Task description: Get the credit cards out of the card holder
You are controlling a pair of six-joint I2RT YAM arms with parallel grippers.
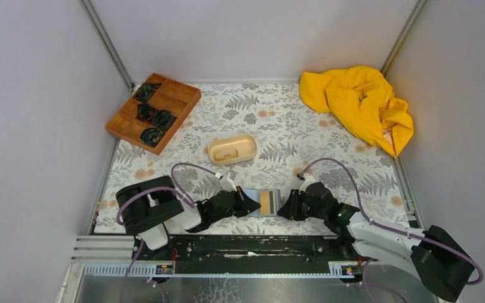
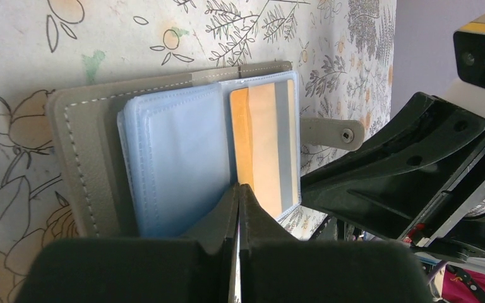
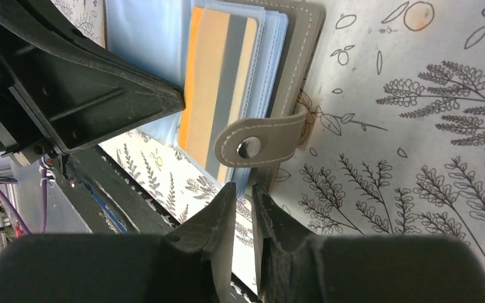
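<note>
as it lies low, the closed left hand (image 2: 239,188) touches the card holder (image 2: 83,165).

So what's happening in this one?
Two robot arms work on the open grey bifold card holder lying on the floral tablecloth. The left claw is shut at the edge of its clear sleeves, by the orange-and-grey striped card sitting in one. The right claw sits by the snap tab, jaws slightly parted; whether either grips anything is unclear.

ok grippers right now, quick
Left gripper: closed, tips at the card holder sleeve edge.
Right gripper: slightly open at the card holder's edge.
</note>
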